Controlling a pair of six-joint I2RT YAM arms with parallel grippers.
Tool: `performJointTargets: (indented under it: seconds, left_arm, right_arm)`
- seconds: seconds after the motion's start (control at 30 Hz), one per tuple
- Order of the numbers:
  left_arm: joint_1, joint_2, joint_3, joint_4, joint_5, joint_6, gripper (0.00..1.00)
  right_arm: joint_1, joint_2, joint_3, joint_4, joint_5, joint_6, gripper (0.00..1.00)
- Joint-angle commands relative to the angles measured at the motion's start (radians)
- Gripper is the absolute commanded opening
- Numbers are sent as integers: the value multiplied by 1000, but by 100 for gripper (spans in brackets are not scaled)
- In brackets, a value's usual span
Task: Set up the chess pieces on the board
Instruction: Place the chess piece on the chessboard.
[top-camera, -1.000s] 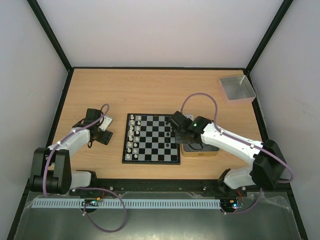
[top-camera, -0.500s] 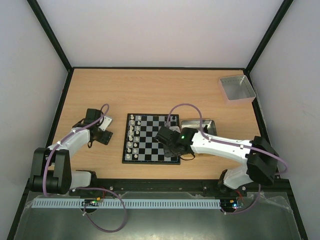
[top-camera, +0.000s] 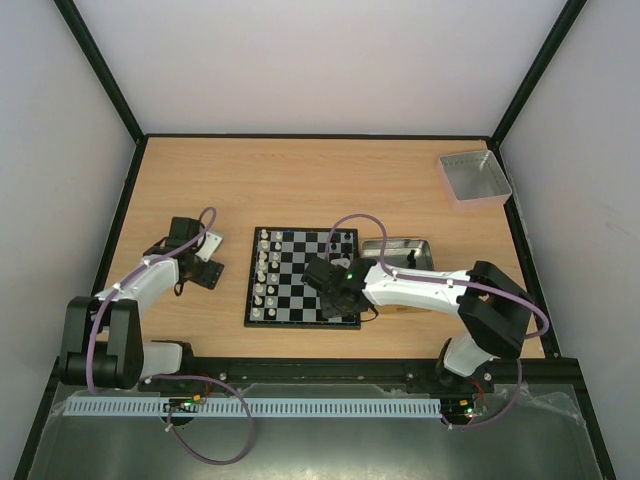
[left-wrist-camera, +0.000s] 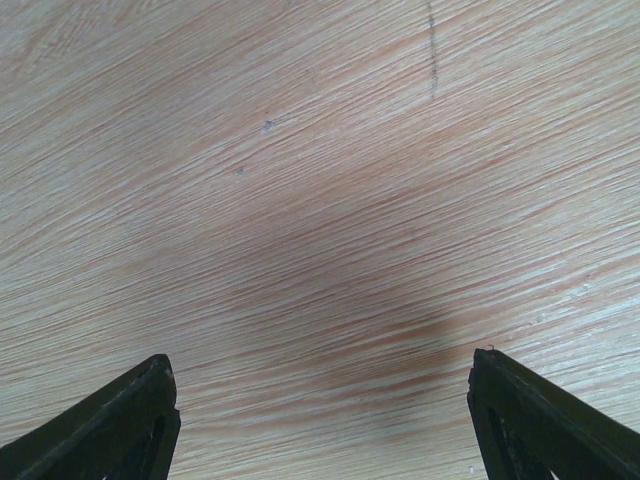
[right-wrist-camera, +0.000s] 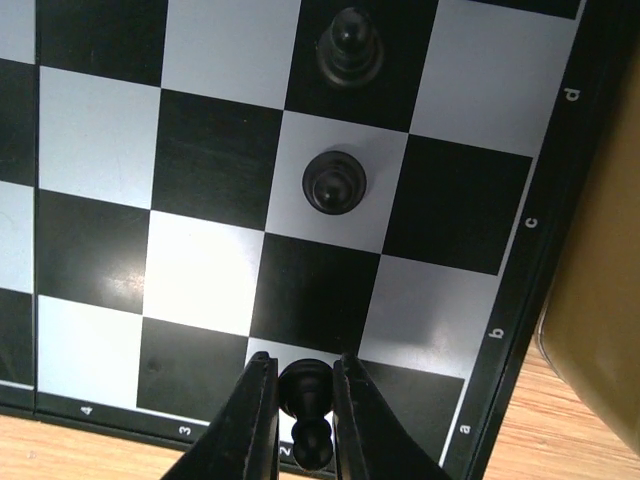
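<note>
The right arm stretches left over the board, right gripper pinching a black piece; left gripper gapes wide.

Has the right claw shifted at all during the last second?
Yes. The right gripper, clamped on a black piece, slid left and nearer the arms' bases, from the board's right edge further inward, uncovering the gold tin.

A pale wood-grain table stands boxed in by plain white walls and black frame posts.
</note>
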Motion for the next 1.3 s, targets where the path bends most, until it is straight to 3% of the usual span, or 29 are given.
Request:
performJointTargets:
  seconds: [0.0, 1.27]
  left_arm:
    - [12, -21, -10, -16, 11, 5, 79]
    - [23, -29, -10, -16, 21, 10, 80]
  right_arm:
    - [1, 27, 0, 21, 34, -13, 10]
    - [-55, 92, 11, 46, 6, -57, 14]
